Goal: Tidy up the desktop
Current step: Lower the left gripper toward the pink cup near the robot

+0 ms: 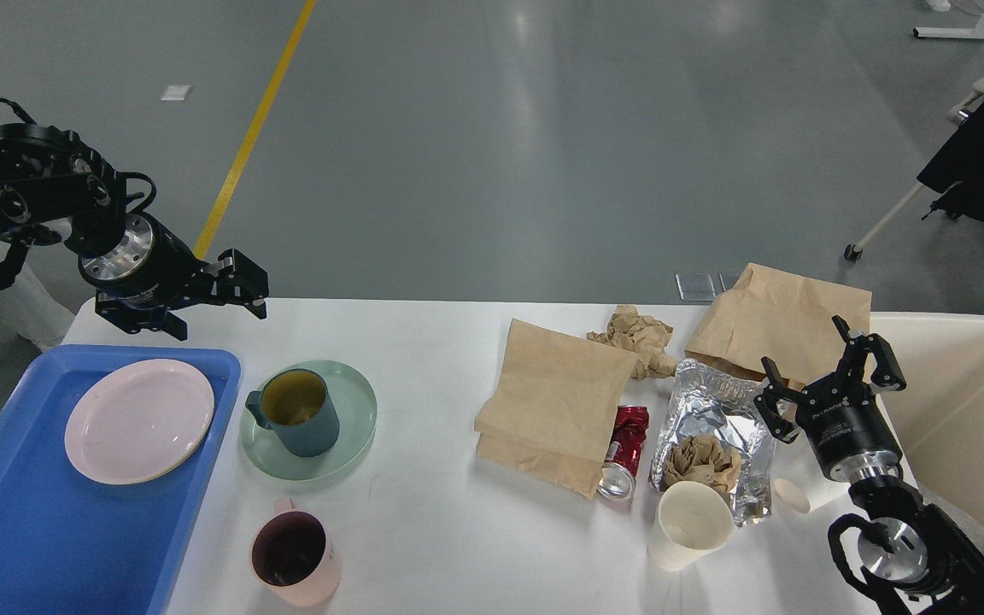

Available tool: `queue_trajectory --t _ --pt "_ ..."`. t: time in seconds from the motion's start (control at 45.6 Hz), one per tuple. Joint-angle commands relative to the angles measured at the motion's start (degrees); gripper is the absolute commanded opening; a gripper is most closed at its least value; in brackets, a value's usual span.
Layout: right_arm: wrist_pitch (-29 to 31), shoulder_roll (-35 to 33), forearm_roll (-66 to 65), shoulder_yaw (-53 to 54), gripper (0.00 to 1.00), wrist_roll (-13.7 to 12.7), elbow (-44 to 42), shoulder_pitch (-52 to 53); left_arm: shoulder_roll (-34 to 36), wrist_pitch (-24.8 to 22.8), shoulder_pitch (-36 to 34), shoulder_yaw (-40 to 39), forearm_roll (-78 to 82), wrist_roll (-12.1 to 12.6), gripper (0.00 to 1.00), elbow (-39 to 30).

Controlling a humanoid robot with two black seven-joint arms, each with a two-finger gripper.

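Note:
The white desktop [424,521] holds dishes on its left half and rubbish on its right half. My left gripper [214,303] hovers open and empty over the back left corner, behind a teal mug [295,412] that stands on a green plate [354,440]. A pink plate [139,420] lies in the blue tray [48,547]. A pink mug [294,553] stands near the front edge. My right gripper [825,380] is open and empty, just right of a foil sheet [718,406].
A flat brown bag [556,401], a crumpled paper ball [639,335] and a second bag [778,320] lie at the back right. A crushed red can [626,448], a paper cup [688,523] and a small white lid [791,494] sit nearby. A cream bin [962,410] stands at the right.

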Motion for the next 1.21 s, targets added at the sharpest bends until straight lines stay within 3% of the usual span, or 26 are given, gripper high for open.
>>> queue_trajectory --t 0.0,0.241,0.351,0.548,0.768,0.943,1.184 --pt "0.0 0.0 0.0 0.0 1.00 0.0 0.0 0.0 -5.8 0.5 -9.4 9.3 -3.1 -0.4 0.97 -10.2" --pt "0.0 0.0 0.0 0.0 1.00 0.0 0.0 0.0 -8.4 1.2 -25.1 10.8 -3.7 -0.4 0.94 -29.7" --pt "0.0 0.0 0.0 0.0 1.00 0.0 0.0 0.0 -11.2 4.8 -32.8 12.0 -3.8 -0.7 0.93 -39.1" --pt "-0.1 0.0 0.0 0.0 1.00 0.0 0.0 0.0 -11.2 7.4 -38.8 12.1 -3.9 -0.7 0.93 -46.1" --pt "0.0 0.0 0.0 0.0 1.00 0.0 0.0 0.0 -13.1 9.9 -35.3 12.1 -4.6 -2.7 0.93 -46.8" --pt "0.0 0.0 0.0 0.0 1.00 0.0 0.0 0.0 -13.7 9.3 -28.8 11.3 -4.6 -2.9 0.96 -46.6" --pt "0.0 0.0 0.0 0.0 1.00 0.0 0.0 0.0 -10.8 13.4 -22.6 13.0 -4.6 -2.1 0.95 -45.7"
